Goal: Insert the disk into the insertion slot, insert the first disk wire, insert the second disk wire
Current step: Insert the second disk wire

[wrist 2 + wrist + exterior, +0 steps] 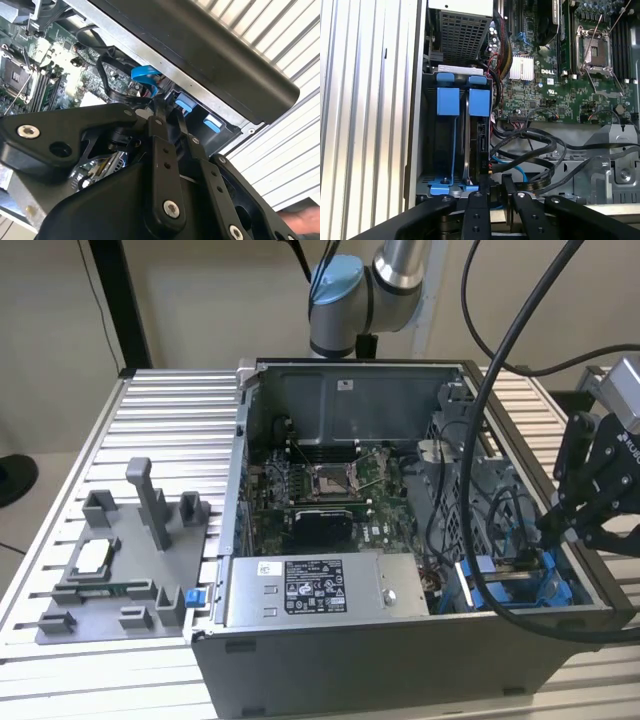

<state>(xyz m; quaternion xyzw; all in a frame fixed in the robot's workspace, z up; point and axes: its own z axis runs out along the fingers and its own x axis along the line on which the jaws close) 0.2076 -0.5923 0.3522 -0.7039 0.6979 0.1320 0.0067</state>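
Slatted desk [170,410] is carrying an open computer case [350,660] | insertion slot [428,125] in the case corner is holding the disk [479,145] | disk is standing on edge, long axis running from gripper [499,184] toward blue tabs [480,102] | gripper is hovering just beside the disk's near end, narrowed almost closed, black wires [535,150] lying alongside.
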